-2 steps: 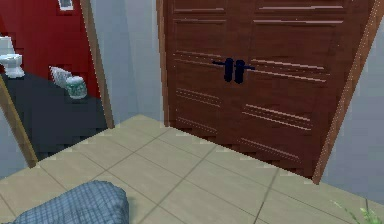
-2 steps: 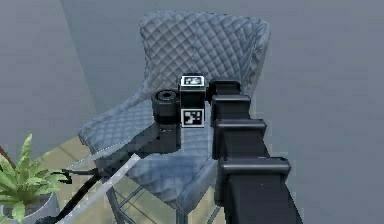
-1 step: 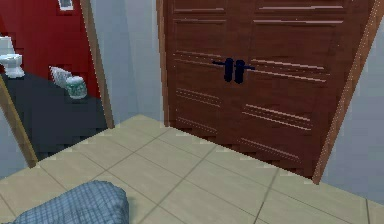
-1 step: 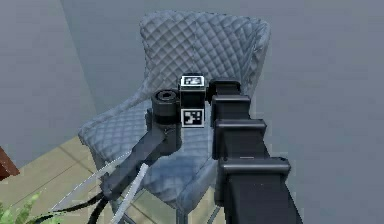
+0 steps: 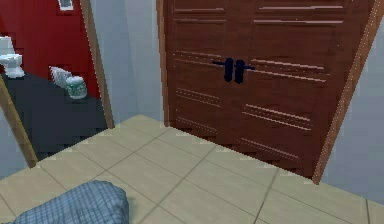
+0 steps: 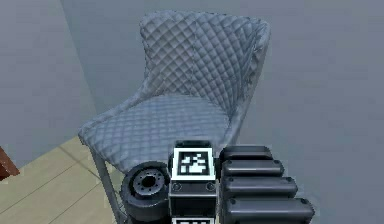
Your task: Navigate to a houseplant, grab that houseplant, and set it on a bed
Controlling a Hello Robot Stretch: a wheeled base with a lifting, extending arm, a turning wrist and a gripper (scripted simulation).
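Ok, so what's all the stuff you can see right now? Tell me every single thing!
double door: 1, dark red-brown wood, straight ahead in the forward view
door handles: 2, black, at the middle of the double door
toilet: 1, white, in the red-walled room at the forward view's far left
small things: 2, whitish, on that room's dark floor by the red wall
floor tiles: many, beige, in front of the double door
quilted thing: 1, grey, forward view's bottom left corner
chair: 1, grey quilted, middle of the arm side view
arm: 1, black with a white marker square, arm side view's bottom
hand: 1, dark, right of the marker; I cannot tell if it holds anything
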